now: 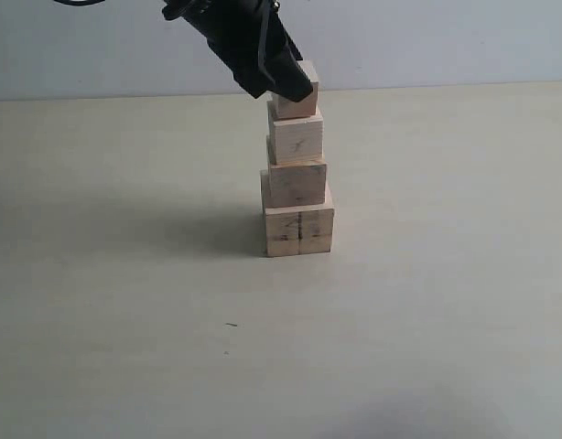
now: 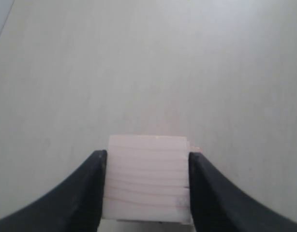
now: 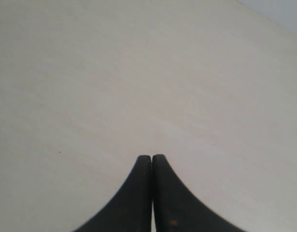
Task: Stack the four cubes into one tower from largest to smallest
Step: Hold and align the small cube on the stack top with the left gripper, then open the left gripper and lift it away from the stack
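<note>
In the exterior view the tower stands mid-table. Its base is the largest cube (image 1: 299,231), marked by a dark vertical seam. Above it come the second cube (image 1: 297,182) and the third cube (image 1: 297,137). The smallest cube (image 1: 302,101) is on top, seemingly resting there, shifted slightly right. My left gripper (image 1: 290,89) reaches down from the upper left and is shut on it. In the left wrist view this cube (image 2: 147,179) fills the gap between both black fingers (image 2: 93,188). My right gripper (image 3: 152,157) is shut on nothing over bare table and is out of the exterior view.
The pale table (image 1: 125,320) runs back to a light wall (image 1: 446,41). The tower is the only object standing on it, with its shadow falling to the left.
</note>
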Robot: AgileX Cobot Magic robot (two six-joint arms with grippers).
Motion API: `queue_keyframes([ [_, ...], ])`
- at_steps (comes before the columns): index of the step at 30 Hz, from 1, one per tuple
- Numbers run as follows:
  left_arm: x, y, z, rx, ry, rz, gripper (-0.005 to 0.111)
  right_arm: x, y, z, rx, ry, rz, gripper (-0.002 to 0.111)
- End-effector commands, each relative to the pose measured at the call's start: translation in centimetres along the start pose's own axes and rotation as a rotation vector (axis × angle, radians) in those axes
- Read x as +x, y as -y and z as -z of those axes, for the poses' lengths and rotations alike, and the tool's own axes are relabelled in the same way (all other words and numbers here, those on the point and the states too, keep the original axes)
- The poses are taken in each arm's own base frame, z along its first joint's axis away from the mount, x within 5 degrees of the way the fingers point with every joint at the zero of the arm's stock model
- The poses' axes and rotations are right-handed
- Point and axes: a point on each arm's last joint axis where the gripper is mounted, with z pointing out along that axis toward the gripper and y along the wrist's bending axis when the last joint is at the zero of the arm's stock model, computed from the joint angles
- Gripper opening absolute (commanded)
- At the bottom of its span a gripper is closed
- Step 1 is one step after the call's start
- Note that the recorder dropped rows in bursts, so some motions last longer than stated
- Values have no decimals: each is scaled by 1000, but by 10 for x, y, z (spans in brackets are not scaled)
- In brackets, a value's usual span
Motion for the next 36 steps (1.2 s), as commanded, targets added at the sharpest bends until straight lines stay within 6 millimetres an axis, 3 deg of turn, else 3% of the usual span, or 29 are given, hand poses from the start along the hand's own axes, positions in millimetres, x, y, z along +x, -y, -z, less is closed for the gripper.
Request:
queue_keyframes([
  [1,-3,1,1,8,10,5,35,0,0,0,4,7,6,0],
  [5,-3,1,1,8,10,5,50,0,0,0,4,7,6,0],
  [11,-3,1,1,8,10,5,55,0,0,0,4,7,6,0],
  [18,-3,1,1,8,10,3,68,0,0,0,4,7,6,0],
  [27,-4,2,2,5,13,3,69,0,0,0,4,7,6,0],
  [36,-16,8,35,-62,27,-54,69,0,0,0,4,7,6,0],
])
